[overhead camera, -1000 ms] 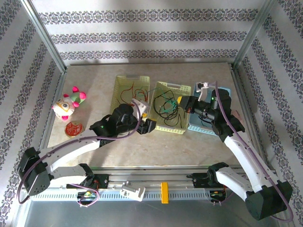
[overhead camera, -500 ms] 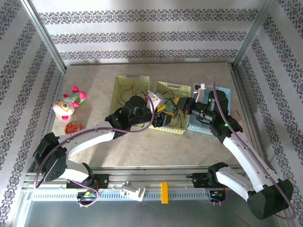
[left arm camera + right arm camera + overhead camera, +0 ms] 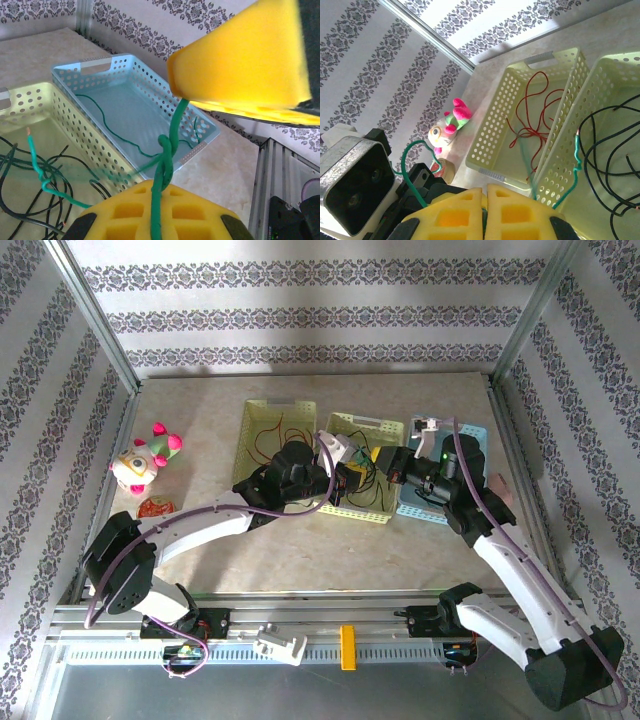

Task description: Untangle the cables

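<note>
Above the middle basket (image 3: 365,512), the left tool (image 3: 157,215) and right tool (image 3: 485,210) each pinch shut on one thin green cable (image 3: 170,145), kinked between them. Black cables (image 3: 615,165) coil beneath, and a red cable (image 3: 535,110) squiggles in the neighbouring basket (image 3: 495,120) at 9 o'clock.

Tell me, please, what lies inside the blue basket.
In the left wrist view, the blue basket holds a thin green cable, lying loose on its floor. A yellow claw pad barely meets its right rim, so its far right corner can be seen.
</note>
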You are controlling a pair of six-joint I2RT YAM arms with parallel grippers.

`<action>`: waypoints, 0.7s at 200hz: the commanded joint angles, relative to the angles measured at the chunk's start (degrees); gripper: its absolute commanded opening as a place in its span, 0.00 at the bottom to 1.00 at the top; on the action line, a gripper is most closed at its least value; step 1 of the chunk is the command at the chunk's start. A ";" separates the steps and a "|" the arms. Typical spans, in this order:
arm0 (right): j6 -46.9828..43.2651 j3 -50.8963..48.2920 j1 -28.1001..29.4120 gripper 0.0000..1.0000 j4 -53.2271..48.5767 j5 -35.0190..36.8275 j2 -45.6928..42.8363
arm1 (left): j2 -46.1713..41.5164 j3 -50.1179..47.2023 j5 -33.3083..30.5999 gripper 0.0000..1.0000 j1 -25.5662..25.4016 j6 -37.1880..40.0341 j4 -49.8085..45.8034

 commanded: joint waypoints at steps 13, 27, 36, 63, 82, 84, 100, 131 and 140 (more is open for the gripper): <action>-1.69 -0.72 -0.21 0.00 -4.11 8.70 -1.75 | -2.81 0.12 -0.39 0.00 -0.57 0.52 1.21; -1.80 -1.02 -1.12 0.00 -6.24 11.99 -2.06 | -3.84 -0.27 -0.60 0.00 -0.57 0.12 1.64; -1.72 -1.27 -1.80 0.00 -6.97 13.07 -2.10 | -4.34 -0.54 -0.55 0.00 -0.57 -0.17 1.91; -2.05 -1.56 -2.91 0.00 -10.39 17.32 -2.30 | -5.81 -0.69 0.44 0.00 -0.57 -0.88 2.26; -1.65 -1.94 -3.62 0.00 -12.92 20.66 -2.81 | -6.63 -1.01 1.46 0.00 -0.48 -1.26 2.83; -1.52 -2.03 -3.76 0.00 -13.07 20.91 -2.87 | -6.70 -1.08 1.53 0.00 -0.48 -1.28 2.94; -0.68 -2.82 -5.07 0.00 -14.52 22.93 -3.70 | -7.43 -1.38 1.86 0.00 -0.42 -1.58 3.23; -0.38 -3.58 -7.69 0.00 -17.34 25.43 -5.22 | -8.94 -2.03 1.69 0.00 -0.31 -1.70 2.85; -0.69 -3.52 -8.35 0.00 -18.26 26.55 -5.77 | -9.53 -2.10 1.32 0.00 -0.22 -1.43 2.14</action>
